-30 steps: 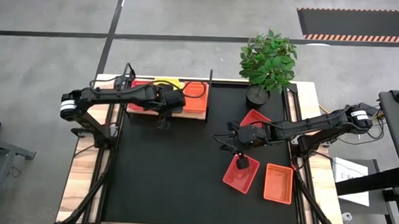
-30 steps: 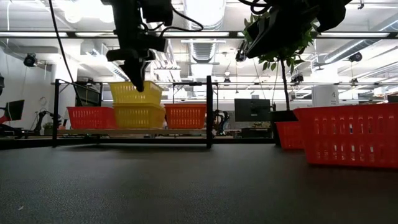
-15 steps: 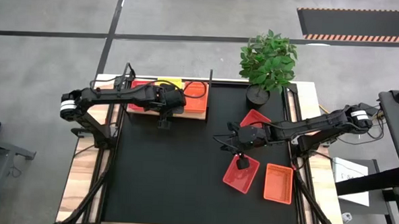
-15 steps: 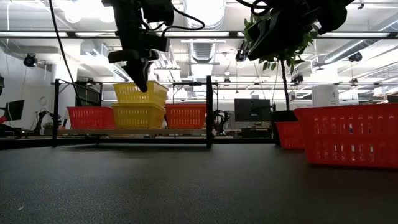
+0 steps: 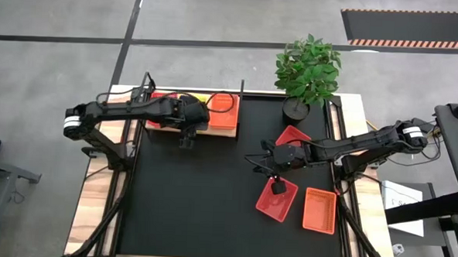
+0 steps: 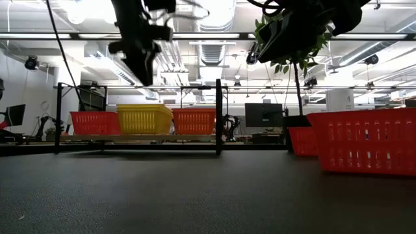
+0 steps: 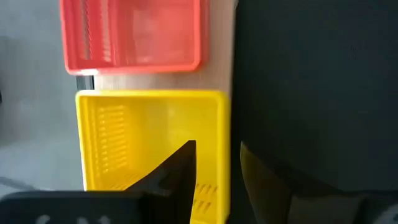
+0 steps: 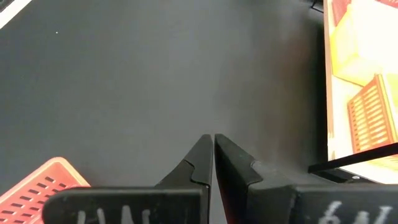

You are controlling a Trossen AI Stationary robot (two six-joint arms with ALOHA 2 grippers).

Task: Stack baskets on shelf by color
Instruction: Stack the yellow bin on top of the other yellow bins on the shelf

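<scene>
Letting go is the change here: a second ago the left hand (image 6: 140, 62) had an upper yellow basket pinched and tilted over the lower one, and now that basket has dropped flush into the yellow stack (image 6: 144, 119). The hand has lifted clear above it with its fingers (image 7: 180, 177) parted and nothing between them.

The stack sits in the middle of the shelf (image 6: 136, 137) at the bench's far left corner, with a pinkish-red basket (image 6: 95, 122) just beside it on one side and an orange basket (image 6: 194, 121) on the other. From above, the arm hides most of the yellow; only a sliver shows.

I judge the yellow column advanced by one basket, and the left arm is now free for another load.

The right hand (image 8: 213, 163) is pressed fully shut and empty, hovering high over the black mat (image 5: 195, 197) toward the bench's right side, above the rim of a red basket (image 5: 276, 199). An orange basket (image 5: 319, 210) lies next to that one near the right edge, and another red basket (image 5: 292, 136) rests by the potted plant (image 5: 307, 70). These three are not yet on the shelf, so the sorting is probably well short of finished.
</scene>
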